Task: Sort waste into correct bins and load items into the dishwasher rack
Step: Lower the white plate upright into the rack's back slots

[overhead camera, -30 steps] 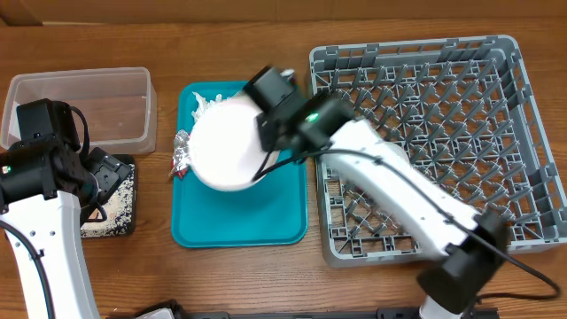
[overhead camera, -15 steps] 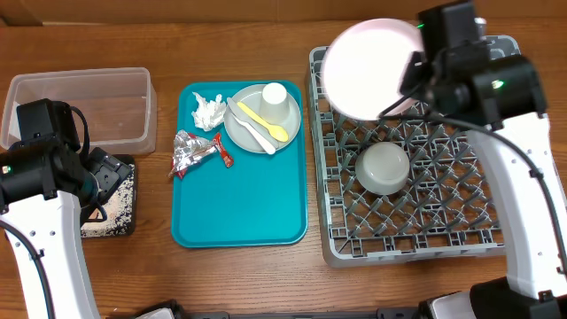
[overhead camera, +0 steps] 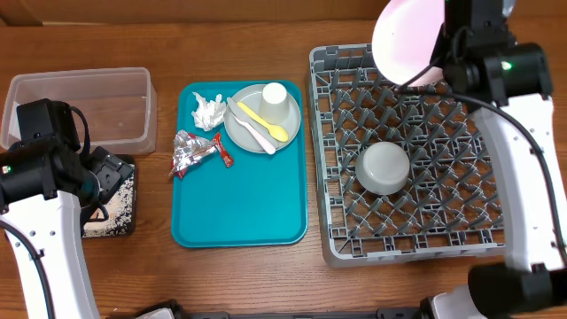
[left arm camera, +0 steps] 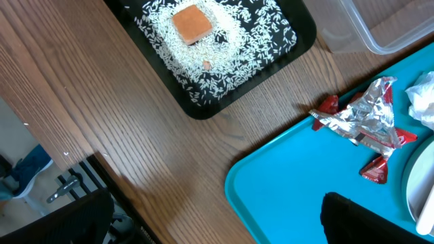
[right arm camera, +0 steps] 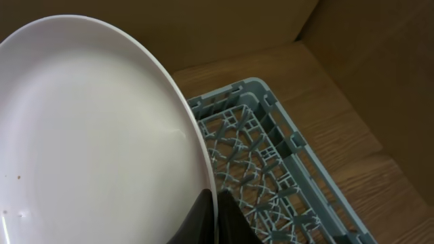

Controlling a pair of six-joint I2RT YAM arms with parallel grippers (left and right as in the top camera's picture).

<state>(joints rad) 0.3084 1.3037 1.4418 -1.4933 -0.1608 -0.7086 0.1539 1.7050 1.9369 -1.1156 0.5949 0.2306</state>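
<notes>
Over the dishwasher rack's [overhead camera: 316,159] far edge, the right gripper [right arm camera: 214,215] pinches the pale pink plate [overhead camera: 407,40] by its rim, freshly carried from the teal tray [overhead camera: 239,213] for slotting, while the left gripper [overhead camera: 108,174] hangs spread, empty.

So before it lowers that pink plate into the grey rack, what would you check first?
1. Grip: the right tool pinches the pink plate by its rim; ok.
2. Landing spot: the rack pegs showing beside the plate are bare; those it hides, cannot tell.
3. Small bowl: upside down mid-rack, apart from the plate; ok.
4. Plate angle: tilted, but whether it lines up with a peg row, cannot tell.
5. Left tool: open, empty, over by the black tray, far from the rack; ok.
</notes>
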